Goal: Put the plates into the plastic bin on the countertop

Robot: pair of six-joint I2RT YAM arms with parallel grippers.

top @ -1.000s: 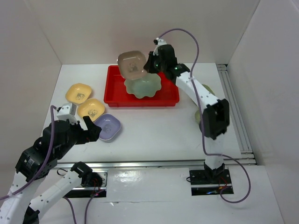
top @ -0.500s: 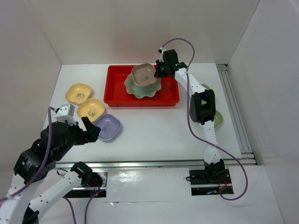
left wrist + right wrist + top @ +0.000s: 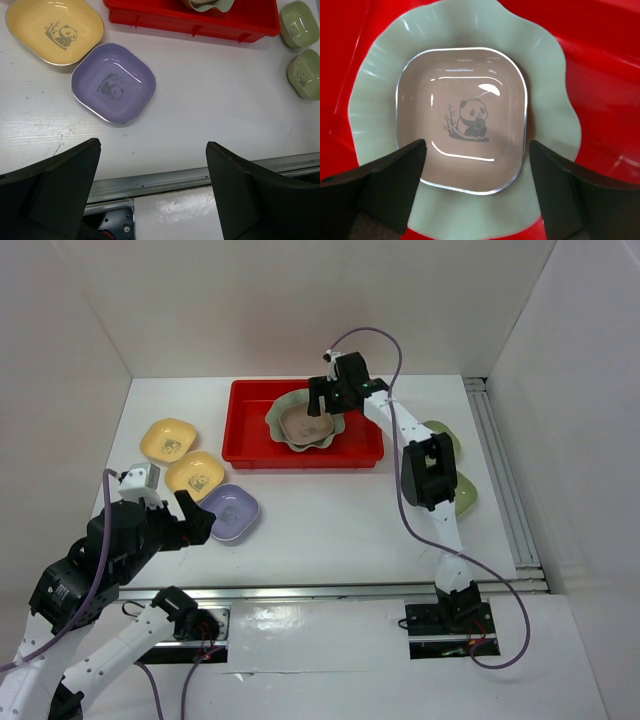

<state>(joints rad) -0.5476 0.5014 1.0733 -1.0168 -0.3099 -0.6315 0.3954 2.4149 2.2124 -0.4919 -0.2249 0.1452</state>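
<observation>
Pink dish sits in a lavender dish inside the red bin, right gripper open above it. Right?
No: the pink dish sits in the green scalloped dish, not a lavender one, as the right wrist view shows. It is inside the red bin, right gripper open above it.

No lettering, numerals, brand names or labels can be read in any view.

The only printed marking is a grey panda emblem [image 3: 469, 120], a seated panda beside a bamboo sprig. It stands at the centre of the brownish-pink dish [image 3: 420, 85] in the right wrist view. The same emblem appears at the centre of the lavender dish [image 3: 135, 95] and of the yellow dish [image 3: 30, 25] in the left wrist view. A faint mark on the nearer olive green dish [image 3: 306, 75] is too small to identify.
</observation>
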